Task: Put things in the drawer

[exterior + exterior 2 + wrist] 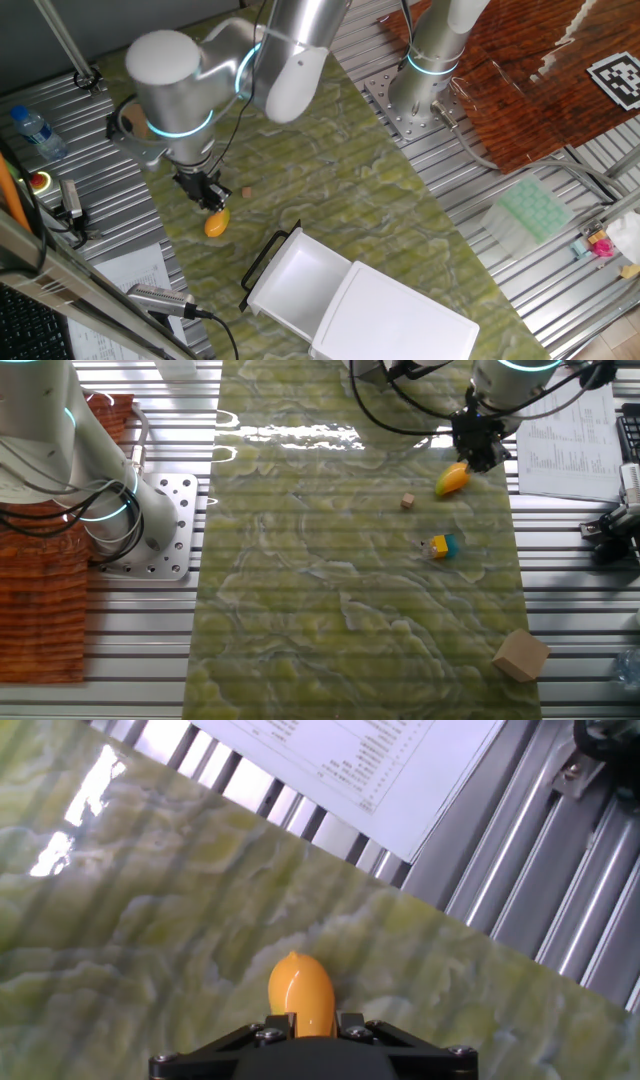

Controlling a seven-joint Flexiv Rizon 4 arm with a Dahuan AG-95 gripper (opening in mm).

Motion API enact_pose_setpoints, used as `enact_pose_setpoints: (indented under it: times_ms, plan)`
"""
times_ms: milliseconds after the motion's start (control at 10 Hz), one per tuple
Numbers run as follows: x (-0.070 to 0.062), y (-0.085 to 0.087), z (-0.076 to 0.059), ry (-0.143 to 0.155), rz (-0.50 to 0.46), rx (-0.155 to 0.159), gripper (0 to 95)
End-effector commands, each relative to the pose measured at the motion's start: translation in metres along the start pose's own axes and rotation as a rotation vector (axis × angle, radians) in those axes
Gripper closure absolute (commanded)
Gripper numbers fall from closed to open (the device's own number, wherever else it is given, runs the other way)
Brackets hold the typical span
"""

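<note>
The yellow-orange lemon-shaped toy fruit (217, 223) is between my gripper's (211, 205) jaws, at or just above the green mat near its left edge. The hand view shows the fruit (300, 988) pinched between the two black fingers (272, 1023), its tip pointing away from me. It also shows in the other fixed view (452, 478), below the gripper (472, 458). The white drawer (322, 256) stands pulled out of its white cabinet (405, 318), empty, with its black wire handle (262, 262) facing the fruit.
A small brown cube (407, 501), a yellow-and-blue toy (438, 546) and a cardboard block (520, 654) lie on the mat. Printed paper (380, 760) lies beside the mat. A second arm's base (430, 70), a water bottle (38, 130) and a pale green tray (535, 212) stand around.
</note>
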State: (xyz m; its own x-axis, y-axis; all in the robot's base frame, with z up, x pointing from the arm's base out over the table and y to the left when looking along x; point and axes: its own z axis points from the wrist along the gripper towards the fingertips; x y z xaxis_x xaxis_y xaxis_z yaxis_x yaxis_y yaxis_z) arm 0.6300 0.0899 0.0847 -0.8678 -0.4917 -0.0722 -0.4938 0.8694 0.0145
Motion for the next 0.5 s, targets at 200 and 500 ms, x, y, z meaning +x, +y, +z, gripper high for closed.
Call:
enact_pose_setpoints:
  times_ms: [200, 500]
  plan:
    - [0.0028, 0.0007, -0.0018, -0.017, 0.010, 0.009, 57.0]
    - [0.0028, 0.0010, -0.0018, -0.030, -0.011, 0.013, 57.0]
